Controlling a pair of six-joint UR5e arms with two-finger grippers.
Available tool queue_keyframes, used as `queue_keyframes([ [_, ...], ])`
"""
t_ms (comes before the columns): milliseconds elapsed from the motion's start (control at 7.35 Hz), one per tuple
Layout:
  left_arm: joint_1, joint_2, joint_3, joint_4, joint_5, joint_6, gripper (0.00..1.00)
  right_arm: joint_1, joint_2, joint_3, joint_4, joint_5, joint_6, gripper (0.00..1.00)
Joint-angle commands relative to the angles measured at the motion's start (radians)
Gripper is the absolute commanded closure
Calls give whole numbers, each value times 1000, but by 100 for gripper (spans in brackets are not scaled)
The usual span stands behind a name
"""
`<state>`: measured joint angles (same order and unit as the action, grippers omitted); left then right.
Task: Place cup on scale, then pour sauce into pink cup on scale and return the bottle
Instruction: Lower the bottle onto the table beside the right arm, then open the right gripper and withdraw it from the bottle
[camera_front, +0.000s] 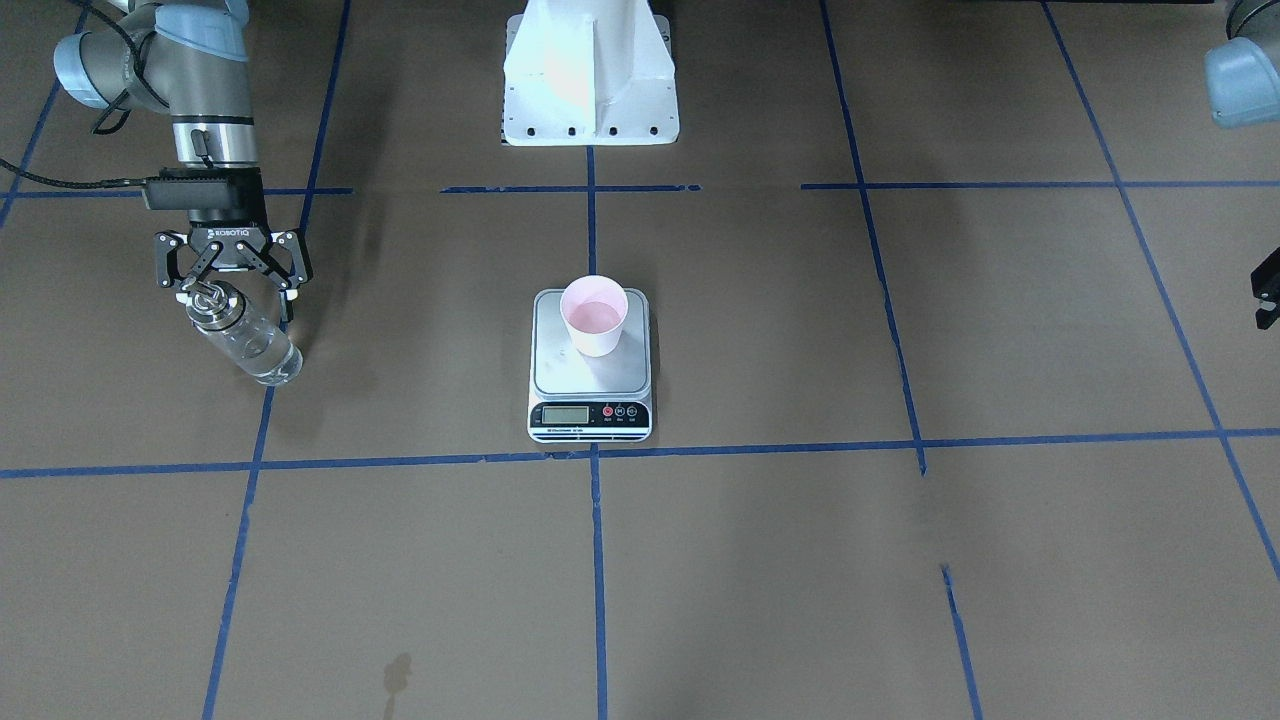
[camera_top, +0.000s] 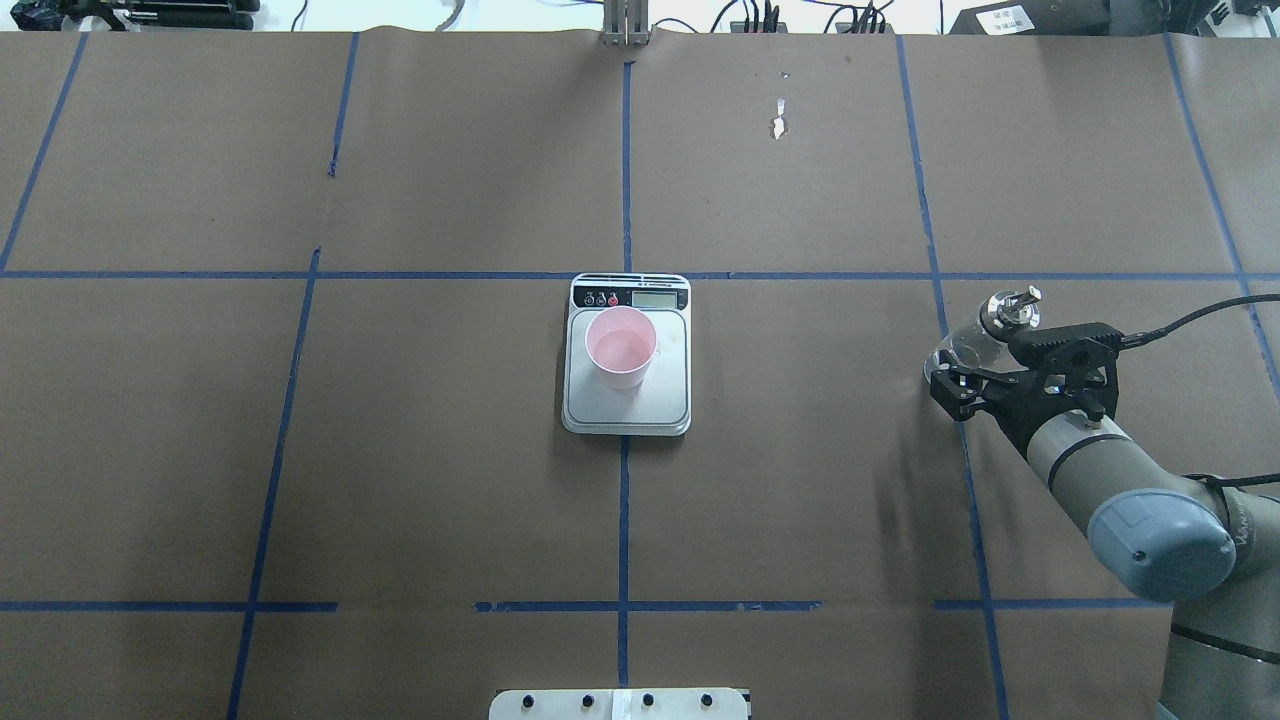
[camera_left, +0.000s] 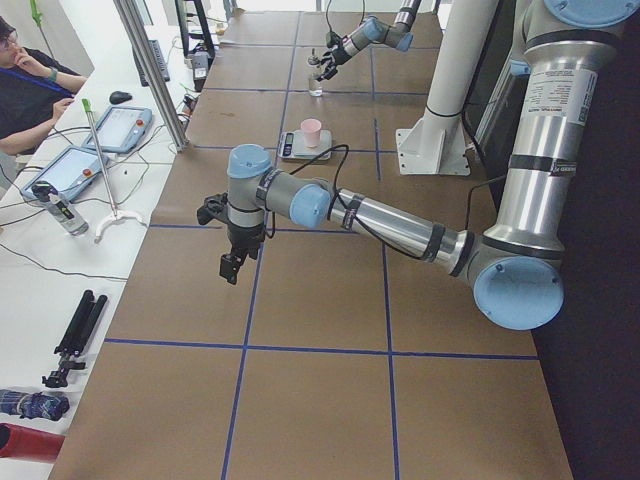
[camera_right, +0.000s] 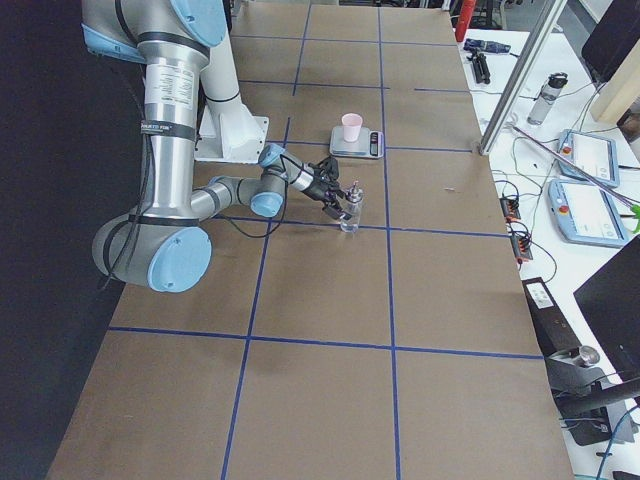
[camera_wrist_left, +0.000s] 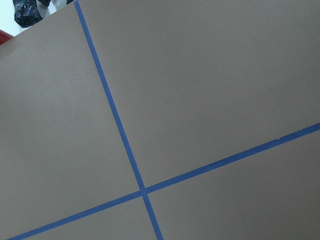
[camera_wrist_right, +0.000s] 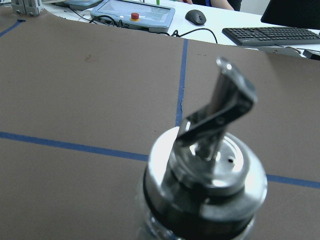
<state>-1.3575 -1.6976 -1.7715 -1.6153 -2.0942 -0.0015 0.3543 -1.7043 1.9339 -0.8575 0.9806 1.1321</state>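
Note:
The pink cup (camera_front: 594, 315) stands upright on the scale (camera_front: 590, 375) at the table's middle, and seems to hold a little clear liquid. It also shows in the overhead view (camera_top: 620, 345) on the scale (camera_top: 630, 405). The clear glass bottle (camera_front: 250, 345) with a silver cap and spout (camera_wrist_right: 210, 165) stands upright on the table at my right side. My right gripper (camera_front: 237, 295) is open, its fingers spread either side of the bottle's top without pressing it. My left gripper (camera_left: 232, 265) hangs over bare table far from the scale; it is open.
Brown paper with blue tape lines covers the table. The white robot base (camera_front: 590, 75) stands behind the scale. Operator desks with tablets and a keyboard (camera_wrist_right: 272, 35) lie beyond the far edge. A small stain (camera_front: 397, 675) marks the paper near the front.

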Motion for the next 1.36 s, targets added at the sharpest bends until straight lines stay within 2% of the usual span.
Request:
queue_keyframes([
  [0,0,1,0,0,-1,0,0,-38,-93,101,-1,-8,2,0],
  [136,0,1,0,0,0,0,0,-58,-160,162,-1,-7,2,0],
  [544,-2,3,-14,2,0,0,0,-69,-271,310,-17,25,2,0],
  [680,-2,3,-14,2,0,0,0,-63,-273,400,-132,53,0,0],
  [816,-2,3,-14,2,0,0,0,-11,-232,468,-267,123,-14,0],
  [952,-2,4,-13,2,-1,0,0,100,-166,470,-328,244,-46,0],
  [1224,-2,4,-13,2,-1,0,0,237,-138,439,-333,382,-209,0],
])
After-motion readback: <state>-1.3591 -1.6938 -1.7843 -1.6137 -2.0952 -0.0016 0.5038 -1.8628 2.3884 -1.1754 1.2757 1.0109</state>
